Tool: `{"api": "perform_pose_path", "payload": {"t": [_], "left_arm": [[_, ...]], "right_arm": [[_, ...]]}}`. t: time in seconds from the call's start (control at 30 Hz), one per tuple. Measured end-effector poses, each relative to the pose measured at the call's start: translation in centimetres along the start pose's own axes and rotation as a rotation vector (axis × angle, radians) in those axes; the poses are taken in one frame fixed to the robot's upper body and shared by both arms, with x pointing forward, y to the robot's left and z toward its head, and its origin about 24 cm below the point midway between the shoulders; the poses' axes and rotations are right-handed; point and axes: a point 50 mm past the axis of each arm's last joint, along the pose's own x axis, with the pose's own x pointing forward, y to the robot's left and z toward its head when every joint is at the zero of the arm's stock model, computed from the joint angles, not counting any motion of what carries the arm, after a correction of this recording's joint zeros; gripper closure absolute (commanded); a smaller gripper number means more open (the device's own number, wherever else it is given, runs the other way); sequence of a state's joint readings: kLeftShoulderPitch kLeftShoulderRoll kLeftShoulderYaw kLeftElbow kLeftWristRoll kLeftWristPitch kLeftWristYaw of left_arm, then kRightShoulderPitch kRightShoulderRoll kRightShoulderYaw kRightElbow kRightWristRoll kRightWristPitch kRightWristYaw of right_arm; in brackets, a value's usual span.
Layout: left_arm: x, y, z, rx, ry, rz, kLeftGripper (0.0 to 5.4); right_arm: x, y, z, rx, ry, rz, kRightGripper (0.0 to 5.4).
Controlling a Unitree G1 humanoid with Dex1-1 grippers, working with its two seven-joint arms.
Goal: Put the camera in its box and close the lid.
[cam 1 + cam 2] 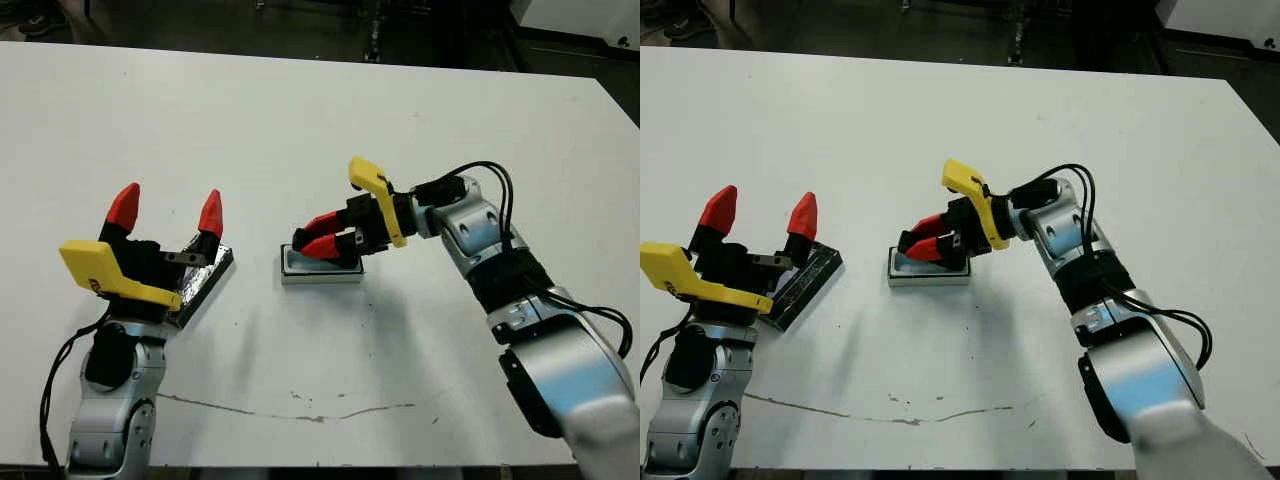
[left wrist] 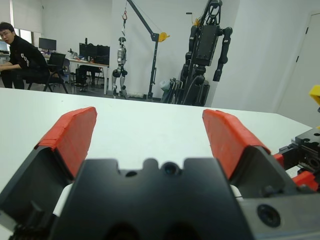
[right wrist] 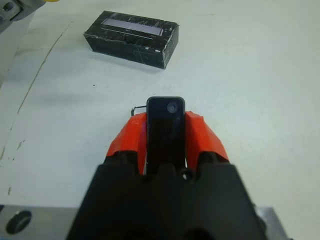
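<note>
Right hand (image 1: 322,240): our fingers are closed on the camera (image 3: 166,131), which sits pinched between the two red tips with its lens end pointing out past them.
Camera place: in our right hand, held low over the box (image 1: 320,270), just above its white inside; we cannot tell whether it touches the tray yet.
Box: directly under the right hand's fingertips, flat on the tabletop (image 1: 300,120), with its near wall showing below the fingers.
Left hand (image 1: 168,212): our fingers are spread wide and grip nothing, tips pointing up and away from us.
Lid (image 1: 203,281): lies on the tabletop just beneath and beside the left hand, partly covered by the hand's black body; it is well to the left of the right hand and apart from the box. From the right wrist it shows beyond the camera's tip as a black slab with speckled sides.
Beyond the tabletop: from the left wrist we see a seated person (image 2: 20,55) far past our spread fingers.
</note>
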State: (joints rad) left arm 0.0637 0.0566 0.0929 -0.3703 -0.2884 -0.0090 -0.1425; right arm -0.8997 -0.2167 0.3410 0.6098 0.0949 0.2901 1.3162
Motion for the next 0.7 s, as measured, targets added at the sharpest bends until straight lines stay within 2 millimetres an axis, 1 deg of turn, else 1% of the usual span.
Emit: {"api": "perform_pose_path", "payload": {"t": [0.43,0.7], "left_arm": [[0.00,0.03,0.02,-0.007,-0.001,0.001,0.00],[0.00,0.01,0.10,-0.016,-0.005,0.000,0.00]], "right_arm": [[0.02,0.18,0.20,-0.052,0.019,0.026,3.72],[0.36,0.45,0.07,-0.073,0.034,0.040,3.72]]}}
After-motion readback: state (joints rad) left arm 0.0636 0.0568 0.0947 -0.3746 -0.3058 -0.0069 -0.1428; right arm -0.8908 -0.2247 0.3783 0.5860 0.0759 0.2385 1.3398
